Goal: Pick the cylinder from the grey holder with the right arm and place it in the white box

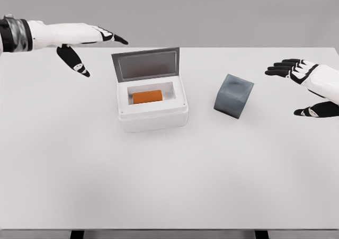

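The cylinder (146, 96) lies orange on its side inside the white box (152, 117), lid up, so little can go wrong unless a returning hand knocks the box or the empty-looking grey holder (233, 95) across the surface (169, 180). The right hand (304, 88) hovers right of the holder, fingers spread, holding nothing. Farther back, the left hand (87, 43) hangs spread and empty.

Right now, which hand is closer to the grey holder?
Right. The right hand hovers open just to the right of the grey holder. The left hand is open far off at the table's back left, beyond the white box.
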Robot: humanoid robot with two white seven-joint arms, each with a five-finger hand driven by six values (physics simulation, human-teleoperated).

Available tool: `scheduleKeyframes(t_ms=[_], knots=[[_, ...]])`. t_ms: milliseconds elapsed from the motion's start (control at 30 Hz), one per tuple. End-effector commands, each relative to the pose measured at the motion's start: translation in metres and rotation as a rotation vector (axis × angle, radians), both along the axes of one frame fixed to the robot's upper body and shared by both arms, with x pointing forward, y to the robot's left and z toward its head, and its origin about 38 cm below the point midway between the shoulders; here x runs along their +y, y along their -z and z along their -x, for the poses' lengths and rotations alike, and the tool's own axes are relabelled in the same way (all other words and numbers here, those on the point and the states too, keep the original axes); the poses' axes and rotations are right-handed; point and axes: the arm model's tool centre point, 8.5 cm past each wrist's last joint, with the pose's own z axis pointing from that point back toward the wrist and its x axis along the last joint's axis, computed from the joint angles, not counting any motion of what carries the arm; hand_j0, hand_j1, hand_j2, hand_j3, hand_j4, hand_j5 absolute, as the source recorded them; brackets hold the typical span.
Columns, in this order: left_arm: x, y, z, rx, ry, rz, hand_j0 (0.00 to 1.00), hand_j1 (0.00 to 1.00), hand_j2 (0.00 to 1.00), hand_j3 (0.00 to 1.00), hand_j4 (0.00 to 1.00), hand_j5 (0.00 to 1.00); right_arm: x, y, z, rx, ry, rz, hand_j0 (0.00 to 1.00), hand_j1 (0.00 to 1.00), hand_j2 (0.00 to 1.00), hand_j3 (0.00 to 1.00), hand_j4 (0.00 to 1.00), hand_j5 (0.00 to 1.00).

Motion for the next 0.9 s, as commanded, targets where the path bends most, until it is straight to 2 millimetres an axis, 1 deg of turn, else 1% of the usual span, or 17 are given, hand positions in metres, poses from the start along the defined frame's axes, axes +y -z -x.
scheduleKeyframes(t_ms=[0, 33, 100, 200, 267, 333, 533, 800, 867], knots=[[0.004, 0.003, -0.004, 0.001, -0.026, -0.012, 1.0, 1.0, 1.0, 1.0, 1.0, 1.0, 0.0, -0.001, 0.0, 0.002, 0.001, -0.006, 1.0, 1.0, 1.0, 1.0, 1.0, 1.0], [0.009, 0.005, -0.007, 0.003, -0.041, -0.021, 1.0, 1.0, 1.0, 1.0, 1.0, 1.0, 0.0, -0.001, 0.0, 0.002, 0.001, -0.006, 1.0, 1.0, 1.0, 1.0, 1.0, 1.0], [0.011, 0.009, -0.008, 0.002, -0.048, -0.042, 1.0, 1.0, 1.0, 1.0, 1.0, 1.0, 0.0, -0.001, 0.0, 0.002, 0.001, -0.006, 1.0, 1.0, 1.0, 1.0, 1.0, 1.0], [0.004, 0.014, -0.009, 0.001, -0.038, -0.061, 1.0, 1.0, 1.0, 1.0, 1.0, 1.0, 0.0, 0.0, 0.0, 0.001, 0.002, -0.004, 1.0, 1.0, 1.0, 1.0, 1.0, 1.0], [0.007, 0.017, -0.011, -0.002, -0.047, -0.081, 1.0, 1.0, 1.0, 1.0, 1.0, 1.0, 0.0, 0.0, 0.0, 0.001, 0.002, -0.004, 1.0, 1.0, 1.0, 1.0, 1.0, 1.0], [0.003, 0.023, -0.015, 0.008, -0.051, -0.081, 1.0, 1.0, 1.0, 1.0, 1.0, 1.0, 0.0, 0.0, 0.0, 0.001, 0.002, -0.003, 1.0, 1.0, 1.0, 1.0, 1.0, 1.0], [-0.002, 0.025, -0.016, 0.003, -0.036, -0.094, 1.0, 1.0, 1.0, 1.0, 1.0, 1.0, 0.0, -0.001, 0.0, 0.0, 0.002, -0.003, 1.0, 1.0, 1.0, 1.0, 1.0, 1.0], [-0.008, 0.027, -0.011, -0.012, 0.024, -0.106, 1.0, 1.0, 1.0, 1.0, 1.0, 1.0, -0.001, -0.001, -0.001, -0.001, 0.003, -0.002, 1.0, 1.0, 1.0, 1.0, 1.0, 1.0], [-0.013, 0.025, -0.008, -0.02, 0.051, -0.106, 1.0, 1.0, 1.0, 1.0, 1.0, 1.0, 0.0, -0.001, -0.001, -0.001, 0.003, -0.003, 1.0, 1.0, 1.0, 1.0, 1.0, 1.0]])
